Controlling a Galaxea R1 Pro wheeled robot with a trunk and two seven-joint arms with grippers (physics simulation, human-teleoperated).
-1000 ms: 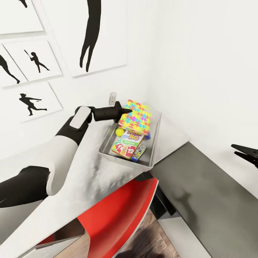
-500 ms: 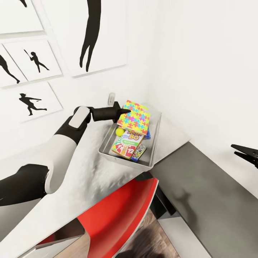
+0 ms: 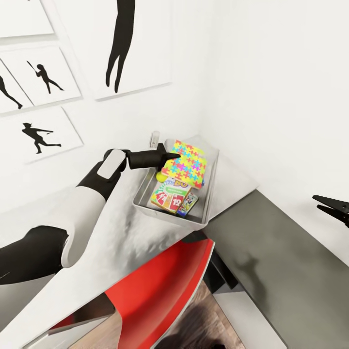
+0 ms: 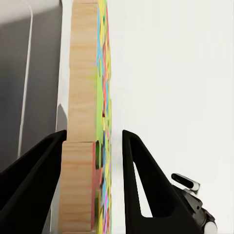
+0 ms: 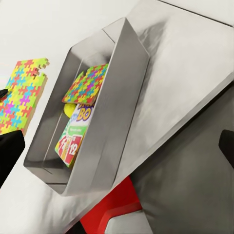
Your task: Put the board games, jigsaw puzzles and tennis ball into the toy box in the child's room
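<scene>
Already over the toy box (image 3: 209, 198), the left tool (image 3: 170, 156) grips a jigsaw puzzle (image 3: 185, 164) by its edge, the colourful slab tilted above the toys inside. From the left wrist, the two black fingers (image 4: 141, 180) bracket the puzzle's wooden edge, one pressed against the wood and the other close to the printed face, so the tool is clenched on the piece rather than released.

Inside the metal box, which stands on the white counter (image 3: 121, 228) against the wall, lie a second jigsaw puzzle (image 5: 87, 83), a board game (image 3: 169, 195) with numbered cards on its cover, and the yellow tennis ball (image 3: 159, 177) tucked beside them.

The right tool (image 3: 334, 206) waits well apart at the far side, its black fingers wide open and grasping nothing.

The risk from here appears to be the drop: the puzzle is held at one edge only and reaches near the box's far wall, so letting go at this tilt could leave it propped on the rim or sliding out onto the counter. A red chair (image 3: 160, 286) stands below the counter's edge.
</scene>
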